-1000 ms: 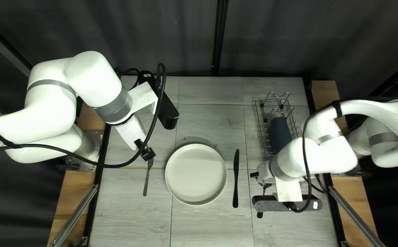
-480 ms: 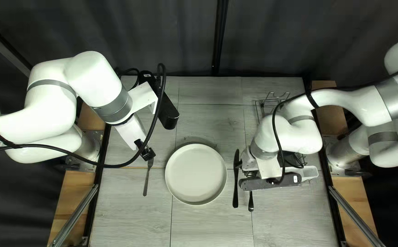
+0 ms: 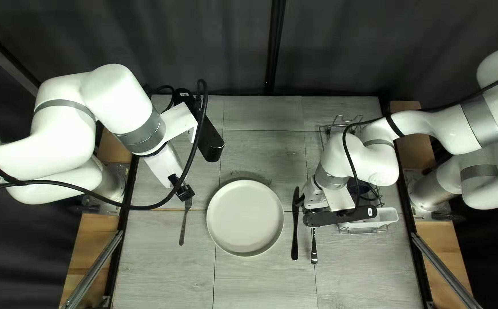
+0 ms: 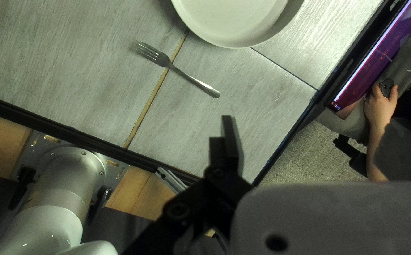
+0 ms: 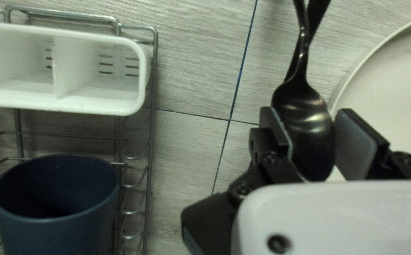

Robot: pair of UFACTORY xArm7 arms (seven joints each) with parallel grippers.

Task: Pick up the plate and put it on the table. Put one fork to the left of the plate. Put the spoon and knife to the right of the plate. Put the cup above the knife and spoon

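Since a second ago the right arm has swung in from the near right part of the grey wood-grain table (image 3: 266, 116), bringing the black metal spoon (image 3: 313, 249) with it. The left arm and the other cutlery have not shifted.

The left gripper (image 3: 183, 192) hangs at the 12 o'clock end of the silver metal fork (image 3: 183, 225), raised above the tines. Its fingers are spread wide and hold nothing. The fork lies flat at 9 o'clock of the round cream plate (image 3: 245, 216), apart from its rim, with the tines toward the far edge.

At the plate's 3 o'clock, just beside the rim, lies the black table knife (image 3: 295, 223), parallel to the fork. The spoon is at the knife's 3 o'clock, close alongside it, with its handle pointing to 6 o'clock. The right gripper (image 5: 310, 120) is clamped on the spoon's bowl, one finger on each side. I cannot tell whether the handle rests on the table.

At about 2 o'clock of the plate stands the wire dish rack (image 5: 152, 106). The dark blue cup (image 5: 49, 198) sits inside it, and a white plastic cutlery caddy (image 5: 60, 71) is at the rack's near end.
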